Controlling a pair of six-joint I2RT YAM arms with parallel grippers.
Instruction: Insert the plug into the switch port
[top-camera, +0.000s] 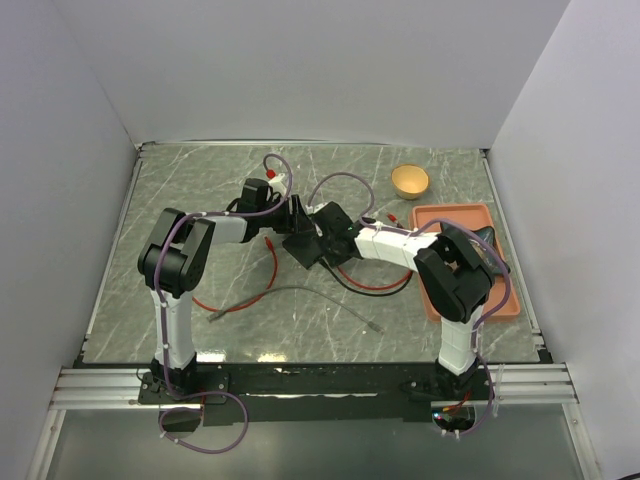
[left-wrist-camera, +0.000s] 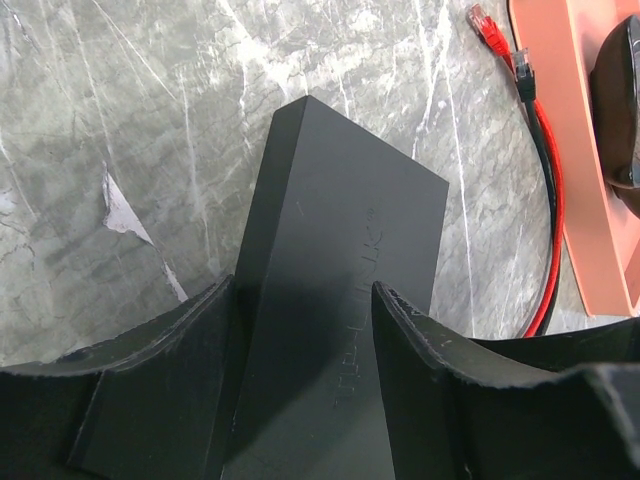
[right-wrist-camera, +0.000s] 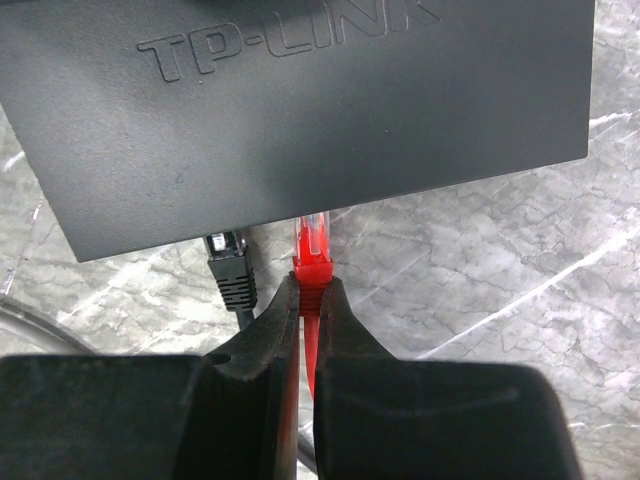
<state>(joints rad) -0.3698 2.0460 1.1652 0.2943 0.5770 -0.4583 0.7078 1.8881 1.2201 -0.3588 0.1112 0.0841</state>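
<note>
The left tool (left-wrist-camera: 300, 300) is clamped on the black switch (left-wrist-camera: 340, 220). At the switch's near edge a black plug (right-wrist-camera: 228, 262) sits just left of the red plug (right-wrist-camera: 312, 245). The right tool (right-wrist-camera: 308, 300) pinches the red plug, whose tip touches that edge; ports are hidden.

We note one finish on both arms. The left arm (top-camera: 176, 325) and the right arm (top-camera: 456, 345) have white cylindrical links joined by black rounded joint housings. A purple cable (top-camera: 205, 425) runs outside the casing of each arm. At the left base it loops out toward 6 o'clock, and on the right arm it bows toward 3 o'clock. The left gripper (left-wrist-camera: 302, 290) and the right gripper (right-wrist-camera: 310, 288) carry matte black fingers (right-wrist-camera: 255, 345), broad at the root, tapering to the tip, with rough-cut edges.
</note>
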